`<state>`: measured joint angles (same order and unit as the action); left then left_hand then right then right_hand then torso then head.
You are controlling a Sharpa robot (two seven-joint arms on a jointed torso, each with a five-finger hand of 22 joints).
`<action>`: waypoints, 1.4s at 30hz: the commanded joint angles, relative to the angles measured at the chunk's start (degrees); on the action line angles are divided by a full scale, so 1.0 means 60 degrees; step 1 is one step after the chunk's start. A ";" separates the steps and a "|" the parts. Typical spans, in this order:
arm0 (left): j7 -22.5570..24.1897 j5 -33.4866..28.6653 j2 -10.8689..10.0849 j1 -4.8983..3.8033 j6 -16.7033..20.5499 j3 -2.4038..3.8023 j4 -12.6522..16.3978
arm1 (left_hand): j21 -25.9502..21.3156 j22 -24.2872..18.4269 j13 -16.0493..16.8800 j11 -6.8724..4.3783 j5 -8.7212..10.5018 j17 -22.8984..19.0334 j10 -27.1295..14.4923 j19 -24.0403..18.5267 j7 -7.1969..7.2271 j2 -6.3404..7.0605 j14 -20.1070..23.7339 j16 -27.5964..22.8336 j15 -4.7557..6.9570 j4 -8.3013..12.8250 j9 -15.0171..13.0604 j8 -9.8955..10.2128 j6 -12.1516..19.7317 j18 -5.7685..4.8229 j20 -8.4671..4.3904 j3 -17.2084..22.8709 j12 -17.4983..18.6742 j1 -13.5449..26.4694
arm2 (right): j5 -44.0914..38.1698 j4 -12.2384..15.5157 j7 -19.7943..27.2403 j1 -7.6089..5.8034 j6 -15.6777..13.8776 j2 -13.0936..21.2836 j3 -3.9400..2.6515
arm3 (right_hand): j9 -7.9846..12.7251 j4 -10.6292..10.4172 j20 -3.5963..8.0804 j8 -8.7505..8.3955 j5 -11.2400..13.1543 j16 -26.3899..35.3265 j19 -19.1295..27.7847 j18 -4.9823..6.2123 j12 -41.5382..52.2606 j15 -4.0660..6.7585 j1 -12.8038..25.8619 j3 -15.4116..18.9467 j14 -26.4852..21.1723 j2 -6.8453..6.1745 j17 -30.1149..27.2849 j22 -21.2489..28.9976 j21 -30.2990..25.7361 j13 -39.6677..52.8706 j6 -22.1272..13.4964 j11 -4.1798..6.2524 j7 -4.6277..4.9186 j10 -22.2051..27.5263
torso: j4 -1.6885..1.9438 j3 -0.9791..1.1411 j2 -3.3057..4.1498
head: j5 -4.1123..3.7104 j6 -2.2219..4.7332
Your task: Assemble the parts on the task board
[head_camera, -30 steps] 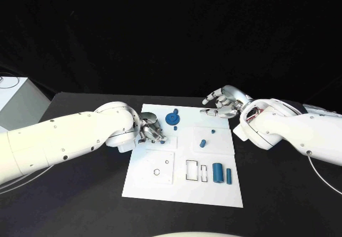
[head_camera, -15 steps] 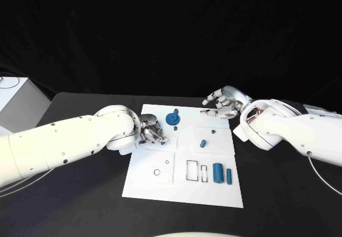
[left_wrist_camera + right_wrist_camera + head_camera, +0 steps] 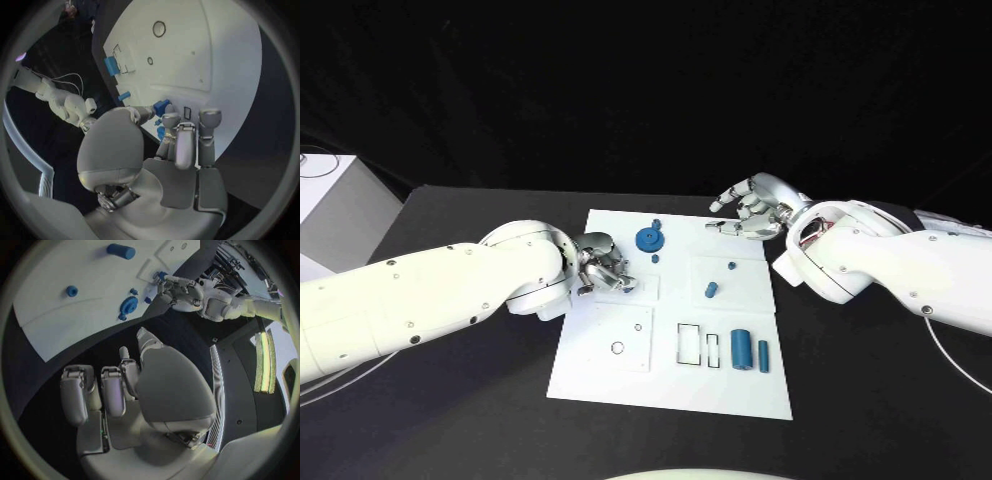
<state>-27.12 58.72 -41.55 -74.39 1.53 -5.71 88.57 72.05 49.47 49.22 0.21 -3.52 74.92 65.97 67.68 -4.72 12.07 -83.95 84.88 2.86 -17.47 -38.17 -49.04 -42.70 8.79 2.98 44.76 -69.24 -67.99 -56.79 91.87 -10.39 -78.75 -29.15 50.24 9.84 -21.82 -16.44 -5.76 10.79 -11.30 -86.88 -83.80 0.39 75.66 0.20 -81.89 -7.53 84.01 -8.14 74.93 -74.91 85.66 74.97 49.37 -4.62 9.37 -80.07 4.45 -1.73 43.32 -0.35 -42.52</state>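
Note:
The white task board lies in the middle of the black table. My left hand hovers over the board's left side, its fingers and thumb closed around a small blue part. That hand and its blue part also appear in the right wrist view. A blue gear stands just beyond it on the board. My right hand hovers over the board's far right corner, fingers apart, with nothing in it.
Loose blue parts lie on the board: two cylinders near the front right, small pieces in the middle, and pegs by the gear. Rectangular slots and a round hole show at the front. A white box stands far left.
My left arm has swung lower and its hand has turned slightly while staying at the same spot over the board. The right hand has barely moved.

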 commanded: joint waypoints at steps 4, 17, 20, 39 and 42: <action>0.0577 -0.0141 -0.0119 0.0071 0.0948 0.0010 0.0118 | 0.0074 0.0025 0.0001 0.0002 -0.0046 0.0431 0.0090 0.0082 0.0031 -0.0054 -0.0352 0.0073 0.0062 0.2200 -0.1473 -0.0052 -0.0109 -0.0163 -0.0011 0.2276 -0.0060 0.0029 | -0.0022 0.0022 0.0030 0.0007 0.0080 0.0012 -0.0002 | 0.0015 -0.0006 -0.0037 0.0009 -0.0038 0.0003 -0.0671 0.0131 -0.0015 -0.0046 0.0029 -0.0045 0.0752 0.0093 0.1562 -0.2034 -0.0061 0.0620 -0.0037 0.0033 0.0004 0.0047 | 0.0016 0.0007 -0.0015 | -0.0002 -0.0027; 0.1001 -0.0079 -0.0137 0.0423 0.1280 0.0008 -0.0008 | 0.0099 0.0063 -0.0070 0.0000 -0.0018 0.0415 0.0057 0.0103 0.0032 -0.0063 -0.0350 0.0068 0.0063 0.2178 -0.1480 -0.0040 -0.0116 -0.0169 -0.0014 0.2313 -0.0021 0.0045 | -0.0023 0.0026 0.0023 0.0007 0.0079 0.0027 -0.0002 | 0.0022 -0.0006 -0.0037 0.0011 -0.0071 0.0003 -0.0671 0.0132 -0.0027 -0.0046 0.0030 -0.0063 0.0753 0.0088 0.1564 -0.2034 -0.0064 0.0606 -0.0042 0.0032 0.0005 0.0059 | -0.0005 0.0009 -0.0010 | -0.0019 -0.0045; 0.1070 -0.0043 -0.0105 0.0490 0.1259 0.0007 -0.0069 | 0.0101 0.0064 -0.0110 0.0002 -0.0009 0.0414 0.0032 0.0102 0.0031 -0.0066 -0.0350 0.0068 0.0062 0.2170 -0.1482 -0.0034 -0.0114 -0.0169 -0.0015 0.2325 0.0003 0.0049 | -0.0023 0.0027 0.0022 0.0007 0.0083 0.0033 -0.0002 | 0.0022 -0.0006 -0.0037 0.0011 -0.0071 0.0003 -0.0671 0.0132 -0.0027 -0.0046 0.0030 -0.0063 0.0753 0.0088 0.1564 -0.2034 -0.0064 0.0606 -0.0042 0.0032 0.0005 0.0059 | -0.0002 0.0003 -0.0006 | -0.0032 -0.0056; 0.1273 0.0357 -0.0024 0.0592 0.1460 0.0009 -0.0215 | 0.0120 0.0094 -0.0176 0.0005 0.0011 0.0458 -0.0006 0.0115 0.0029 -0.0072 -0.0364 0.0084 0.0059 0.2151 -0.1488 -0.0019 -0.0108 -0.0174 -0.0019 0.2346 0.0041 0.0056 | -0.0023 0.0036 0.0046 0.0013 0.0054 0.0056 -0.0002 | 0.0025 -0.0006 -0.0037 0.0011 -0.0087 0.0001 -0.0675 0.0130 -0.0025 -0.0047 0.0033 -0.0072 0.0754 0.0088 0.1569 -0.2039 -0.0057 0.0605 -0.0046 0.0031 0.0006 0.0060 | -0.0001 0.0005 -0.0002 | -0.0073 -0.0049; 0.1219 0.0363 -0.0021 0.0592 0.1327 0.0009 -0.0201 | 0.0120 0.0092 -0.0186 0.0005 0.0014 0.0464 -0.0011 0.0113 0.0028 -0.0072 -0.0366 0.0086 0.0059 0.2148 -0.1489 -0.0017 -0.0107 -0.0173 -0.0019 0.2347 0.0047 0.0057 | -0.0023 0.0034 0.0045 0.0016 0.0058 0.0054 -0.0002 | 0.0025 -0.0006 -0.0037 0.0011 -0.0087 0.0001 -0.0675 0.0130 -0.0025 -0.0047 0.0033 -0.0072 0.0754 0.0088 0.1569 -0.2039 -0.0057 0.0605 -0.0046 0.0031 0.0006 0.0060 | -0.0003 0.0005 -0.0001 | -0.0078 -0.0069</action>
<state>-20.40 60.18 -41.81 -70.84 9.96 -5.69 87.22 72.50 49.99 48.15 0.22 -3.53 74.91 65.96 67.87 -4.70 12.23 -83.94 85.10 2.86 -17.86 -42.36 -49.10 -42.73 8.78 2.78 45.15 -69.19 -67.82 -56.78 92.00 -10.45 -78.70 -29.18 50.56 9.84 -21.75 -16.44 -5.76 10.79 -11.53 -86.88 -83.80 0.39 75.66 0.20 -81.89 -7.52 84.01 -8.14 74.91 -74.93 85.66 74.97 49.37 -4.62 9.37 -80.07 4.44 -1.69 43.31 -0.78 -42.81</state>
